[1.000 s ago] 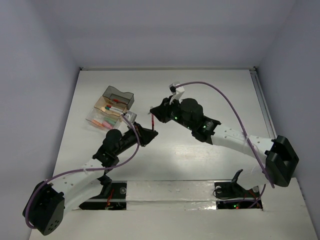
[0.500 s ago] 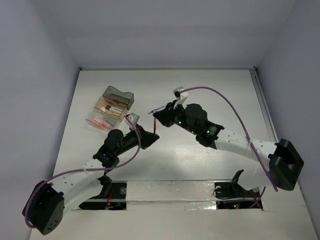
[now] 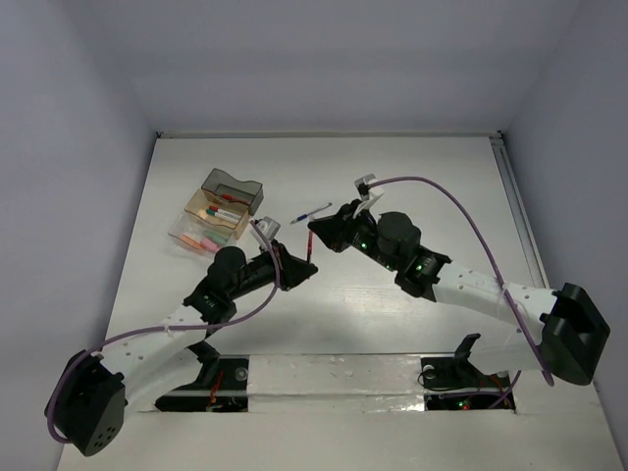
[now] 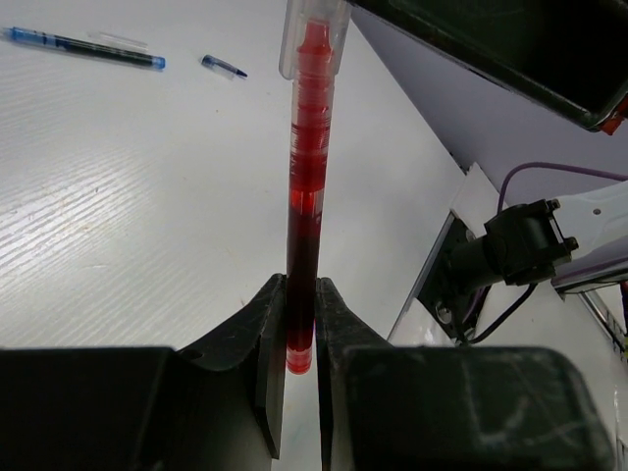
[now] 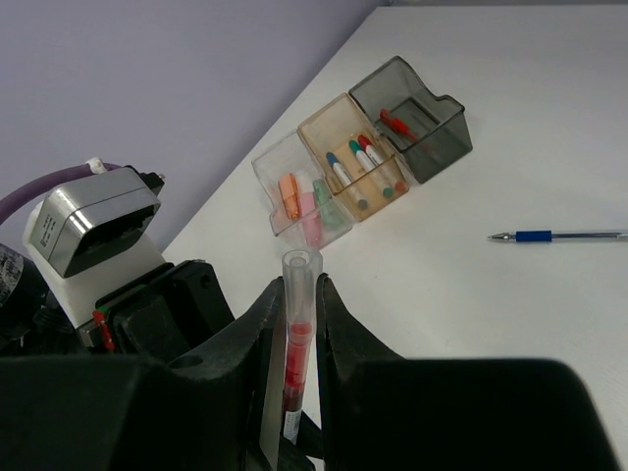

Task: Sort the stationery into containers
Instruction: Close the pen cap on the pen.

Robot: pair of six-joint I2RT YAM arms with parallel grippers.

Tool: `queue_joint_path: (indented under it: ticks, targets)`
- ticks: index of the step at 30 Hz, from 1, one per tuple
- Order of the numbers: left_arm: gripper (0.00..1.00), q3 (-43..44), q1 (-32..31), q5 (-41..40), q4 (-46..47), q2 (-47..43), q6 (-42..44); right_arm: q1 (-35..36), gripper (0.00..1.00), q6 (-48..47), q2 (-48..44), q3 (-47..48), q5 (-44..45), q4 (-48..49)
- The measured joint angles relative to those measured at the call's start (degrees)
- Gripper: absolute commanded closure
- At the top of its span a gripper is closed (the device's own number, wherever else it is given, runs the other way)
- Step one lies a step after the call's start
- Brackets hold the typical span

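a: where is the red pen [image 4: 306, 196]?

b: up off the table [image 3: 412, 186], strung between my two grippers. my left gripper [image 4: 299, 294] is clamped on its red tail end, and my right gripper [image 5: 297, 294] is pinched around the clear end of the barrel.

a: and the containers?

b: three in a row at the far left. the smoky grey tray [image 5: 446, 132] has one red-tipped piece in it, the tan tray [image 5: 312, 132] holds markers with blue, teal and red caps, and the clear tray [image 5: 263, 167] holds orange, pink and green highlighters (their exact count i can't make out).

a: anything loose?

b: a blue pen [image 5: 554, 235] lies flat on the table, well apart from the trays.
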Motion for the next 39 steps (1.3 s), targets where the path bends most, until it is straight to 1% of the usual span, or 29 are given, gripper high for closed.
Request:
queue_joint_path:
  ticks: [5,17,23,26,28,33,36,37,38,39]
  targets:
    - [1.0,1.5,-0.2,0.6,-2.4,0.7,0.0,0.1,1.0,1.1,-0.5,-1.6,0.5,1.4]
    - [1.0,6.2,-0.6,2.6,-11.0,2.9,0.9,1.2,1.0,5.7,-1.5,-8.1,4.9,9.4]
    - [1.0,9.1,-1.0,3.5,-13.5,4.8,0.8,3.5,1.0,7.8,-0.1,-9.8,6.4,13.3]
    - [1.0,11.3,-0.7,1.7,-13.6,5.5,-0.2,5.7,1.0,8.7,0.5,-11.4,5.9,14.1]
    - [1.0,11.8,-0.6,1.0,-14.0,5.6,-0.7,5.9,1.0,8.8,0.4,-11.9,6.0,14.8]
    - [1.0,11.8,-0.6,0.9,-13.4,5.5,-1.1,6.4,1.0,9.4,-2.7,-13.7,6.8,12.6]
    - [1.0,11.8,0.6,-2.4,-10.3,5.4,-1.4,6.9,1.0,9.0,-5.9,-14.1,6.8,7.1]
    - [1.0,11.9,1.0,-3.7,-7.5,5.2,-1.7,8.0,0.97,9.1,-6.2,-14.1,5.9,4.7]
    - [1.0,12.0,1.4,-4.7,-5.2,4.7,-1.8,9.1,0.9,9.1,-6.0,-14.2,5.2,2.3]
    - [1.0,12.0,1.6,-5.4,-2.9,3.8,-2.0,10.1,0.74,8.9,-5.9,-14.4,4.2,-0.7]
